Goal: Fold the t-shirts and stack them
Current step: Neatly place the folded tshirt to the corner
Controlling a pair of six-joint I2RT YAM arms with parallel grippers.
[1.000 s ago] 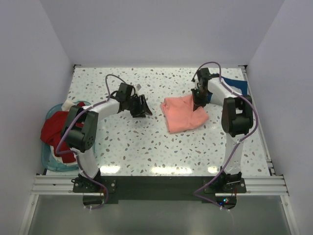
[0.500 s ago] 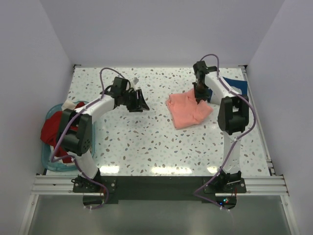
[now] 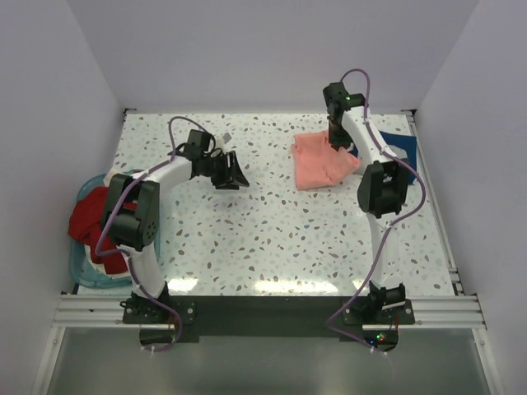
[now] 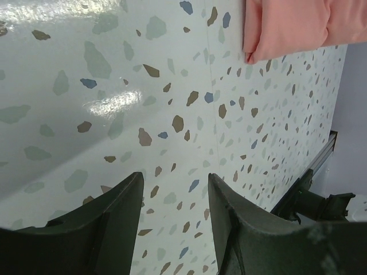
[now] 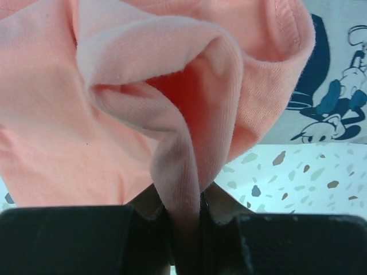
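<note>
Salmon-pink t-shirt [image 3: 323,160] is over at the far right of the worktop [image 3: 272,239], mostly lying flat in a loosely folded patch. The right end effector [image 3: 337,140] has it by the far edge. In the right wrist view the jaws are pinched narrow on a bunched-up fold of the pink cloth [image 5: 114,114], which balloons up right above the end effector [image 5: 184,223].

The navy t-shirt [image 3: 403,148] with its white cartoon print [image 5: 338,97] lies on the worktop just beside the pink one, toward the right edge.

The left end effector [image 3: 230,171] hovers over bare worktop left of centre, well apart from the pink shirt. Its jaws stand apart with nothing between them [image 4: 175,183], and only a corner of the pink shirt [image 4: 292,26] shows at the top of that view.

At the left edge, a dark red t-shirt [image 3: 86,222] is heaped in the teal basket [image 3: 82,267], spilling over the rim.
</note>
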